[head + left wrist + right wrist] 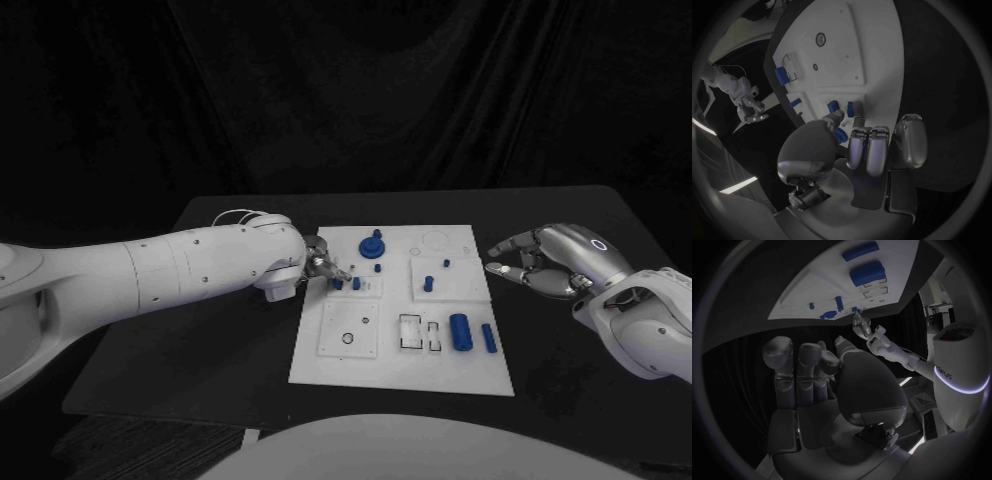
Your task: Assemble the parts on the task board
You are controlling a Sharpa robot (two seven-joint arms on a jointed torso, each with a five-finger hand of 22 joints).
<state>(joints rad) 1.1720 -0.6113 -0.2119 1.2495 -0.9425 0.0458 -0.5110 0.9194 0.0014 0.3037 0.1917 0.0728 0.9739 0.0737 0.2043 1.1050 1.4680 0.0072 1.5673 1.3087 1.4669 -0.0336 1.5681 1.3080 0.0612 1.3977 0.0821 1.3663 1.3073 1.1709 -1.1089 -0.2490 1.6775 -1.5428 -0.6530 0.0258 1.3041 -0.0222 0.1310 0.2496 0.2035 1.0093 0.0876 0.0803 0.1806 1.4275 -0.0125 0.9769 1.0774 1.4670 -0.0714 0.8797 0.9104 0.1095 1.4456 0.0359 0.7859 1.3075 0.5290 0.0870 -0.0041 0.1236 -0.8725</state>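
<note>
head view: the left hand (pixel 320 268) is seen at the task board (pixel 326 355) left edge, fingertips just over the small blue pegs (pixel 338 284). two blue cylinders (pixel 462 331) lie rightward. the right hand (pixel 545 261) is held loosely curled, empty, beside the board.

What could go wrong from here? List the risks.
The left robot hand has its fingertips just over small blue pegs on the task board; a slip could knock a neighbouring peg. The right robot hand hovers beside the board's edge and could nudge it if it swings in.
</note>
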